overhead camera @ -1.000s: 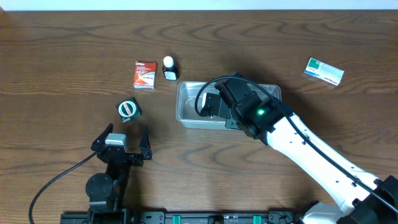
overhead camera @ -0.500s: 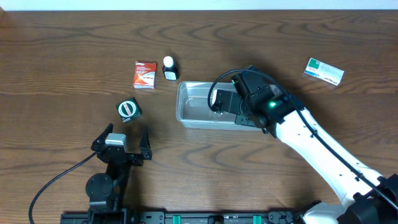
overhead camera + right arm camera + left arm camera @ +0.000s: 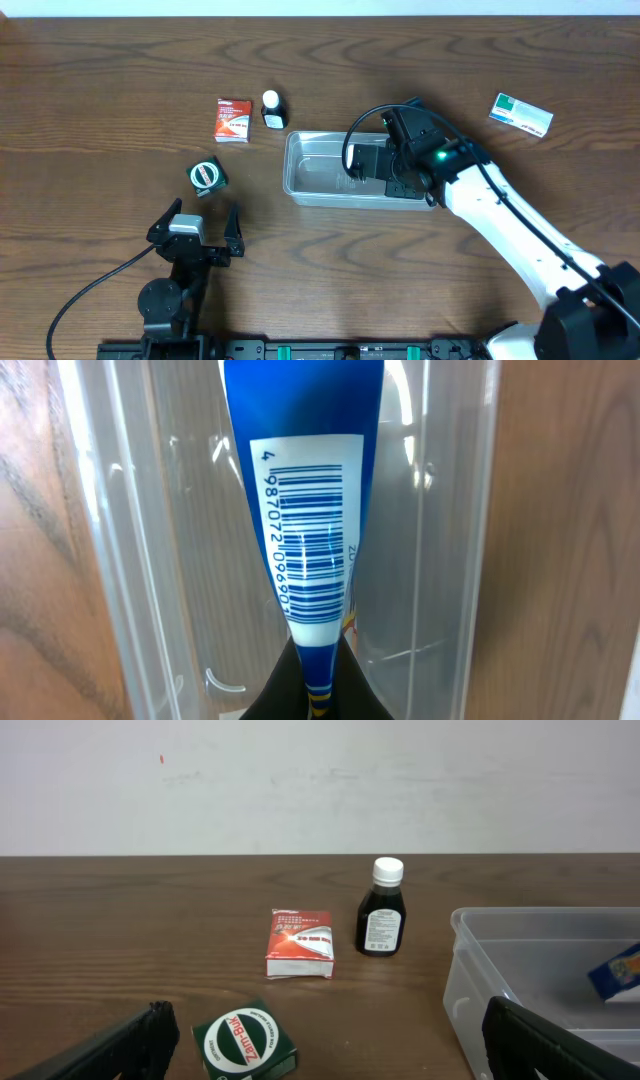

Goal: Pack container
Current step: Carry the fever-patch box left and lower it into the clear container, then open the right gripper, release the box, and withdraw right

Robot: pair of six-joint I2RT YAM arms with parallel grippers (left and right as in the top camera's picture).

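The container (image 3: 318,172) sits open side up in the middle of the desk (image 3: 90,110), its long axis running left to right. The right hand (image 3: 310,678) pinches a blue barcoded tube (image 3: 305,470), held lengthwise inside the container's right end. The left hand (image 3: 198,213) gapes wide, well apart.

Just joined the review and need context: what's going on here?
The right claw is shut on a blue barcoded pack, holding it inside the clear container. The left claw sits open near the front edge, holding nothing. Outside the container on the table: a red-and-white box, a dark bottle, a green pack and a white-and-green box.
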